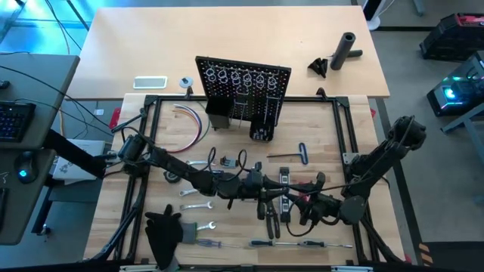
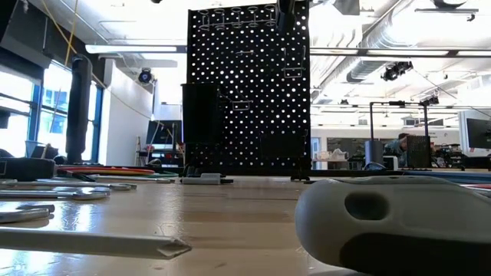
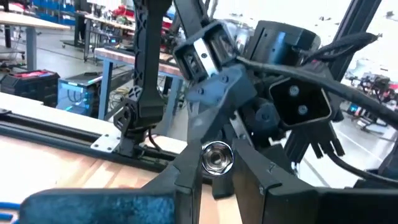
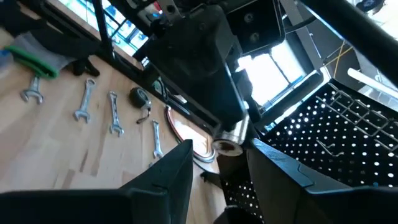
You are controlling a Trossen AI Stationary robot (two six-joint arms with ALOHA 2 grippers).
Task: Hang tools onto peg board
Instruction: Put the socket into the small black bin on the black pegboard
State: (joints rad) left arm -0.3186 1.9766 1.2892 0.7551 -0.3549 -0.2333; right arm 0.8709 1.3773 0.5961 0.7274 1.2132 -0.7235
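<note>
Both arms meet over the table's middle. My left gripper (image 1: pixel 266 187) (image 3: pixel 216 171) is shut on a small silver socket-like tool (image 3: pixel 216 157) (image 4: pixel 227 139). My right gripper (image 1: pixel 293 198) (image 4: pixel 221 160) is open and faces it, one finger on either side of the tool's far end; I cannot tell whether it touches. The black peg board (image 1: pixel 243 91) (image 2: pixel 249 92) stands upright at the table's far side, with silver rings along its top. Wrenches (image 1: pixel 198 205) (image 4: pixel 84 99), a round tape measure (image 4: pixel 138 96) and screwdrivers (image 1: pixel 302 243) lie flat on the wood. My left gripper pinches the silver tool's near end (image 3: pixel 217 163) between its two fingers (image 3: pixel 186 174), coming level from the table's left. The tool is lifted clear of the table and points toward the right arm.
Other things here: a T-handle key (image 1: pixel 291 156) behind the grippers, coloured wires (image 1: pixel 193 121) at far left, black cloth (image 1: pixel 162 230) at the near left edge. A black cylinder (image 1: pixel 346 49) and a phone (image 1: pixel 150 81) lie beyond the board. A grey handle (image 2: pixel 399 222) fills the low view's foreground.
</note>
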